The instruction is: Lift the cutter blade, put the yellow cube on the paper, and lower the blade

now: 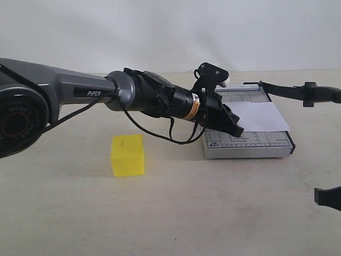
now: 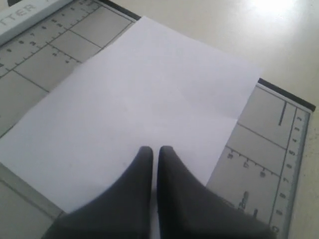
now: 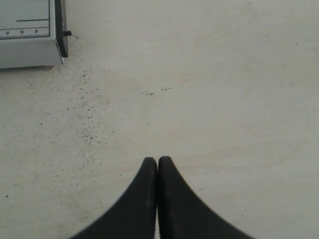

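The yellow cube (image 1: 127, 154) sits on the table, left of the grey gridded cutter base (image 1: 248, 145). The white paper (image 1: 261, 116) lies flat on that base. My left gripper (image 1: 238, 129) reaches across over the base's left part, shut and empty; in the left wrist view its tips (image 2: 155, 149) hover just above the paper (image 2: 149, 99). The black cutter blade (image 1: 298, 90) runs from the base's far corner to the right edge of the view, lifted off the base. My right gripper (image 3: 157, 160) is shut and empty over bare table; only its tip (image 1: 326, 196) shows at the right edge.
The left arm's dark grey body (image 1: 80, 93) with a looping cable stretches across the table's left half, behind the cube. A corner of the cutter base (image 3: 30, 35) shows in the right wrist view. Pale tabletop (image 1: 213, 213) spreads in front of the cutter.
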### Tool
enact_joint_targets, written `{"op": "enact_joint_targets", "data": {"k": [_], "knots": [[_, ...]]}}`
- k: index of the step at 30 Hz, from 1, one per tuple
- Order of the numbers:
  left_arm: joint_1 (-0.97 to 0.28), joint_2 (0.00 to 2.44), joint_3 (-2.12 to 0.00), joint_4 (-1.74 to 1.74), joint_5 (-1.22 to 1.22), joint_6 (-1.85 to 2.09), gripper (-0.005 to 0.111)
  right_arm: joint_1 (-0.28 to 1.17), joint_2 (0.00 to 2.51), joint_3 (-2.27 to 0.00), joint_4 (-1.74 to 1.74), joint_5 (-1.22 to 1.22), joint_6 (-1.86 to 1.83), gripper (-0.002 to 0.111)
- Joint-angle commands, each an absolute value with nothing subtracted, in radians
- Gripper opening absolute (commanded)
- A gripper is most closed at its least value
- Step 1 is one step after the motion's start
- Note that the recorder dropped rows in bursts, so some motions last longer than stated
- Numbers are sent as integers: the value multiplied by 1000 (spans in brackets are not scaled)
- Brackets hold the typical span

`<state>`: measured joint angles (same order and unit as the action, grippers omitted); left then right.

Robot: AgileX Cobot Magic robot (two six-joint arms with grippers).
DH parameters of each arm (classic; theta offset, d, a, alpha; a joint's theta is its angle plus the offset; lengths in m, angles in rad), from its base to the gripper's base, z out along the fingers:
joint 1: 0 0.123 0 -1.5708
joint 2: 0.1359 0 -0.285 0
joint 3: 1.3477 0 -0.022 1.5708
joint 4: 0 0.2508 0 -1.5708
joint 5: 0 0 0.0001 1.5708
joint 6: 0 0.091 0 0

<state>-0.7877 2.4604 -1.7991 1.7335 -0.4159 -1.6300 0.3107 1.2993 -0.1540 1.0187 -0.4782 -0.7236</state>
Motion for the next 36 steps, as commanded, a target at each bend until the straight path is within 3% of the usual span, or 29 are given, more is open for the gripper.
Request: {"op": "enact_joint_targets", "data": {"k": [1,9,23,33,36], "knots": [[-790,2513,-1878,1744,-472,-1686,4,309,1298,-152,1018,-488,-716,0],[-790,2589,-2014,1744,-544,-1751,4,309,1298,-152,1016,-488,-716,0],[-782,2556,-2051,1744,-559,-1648,4,309,1298,-152,1016,-488,-716,0],[-732,2386,-2029,1744,-261,-1923,4,309,1298,-152,1011,-482,-716,0],[-729,2330,-1922,1744,-38,-1959,4,309,1298,-152,1011,-480,-716,0]]}}
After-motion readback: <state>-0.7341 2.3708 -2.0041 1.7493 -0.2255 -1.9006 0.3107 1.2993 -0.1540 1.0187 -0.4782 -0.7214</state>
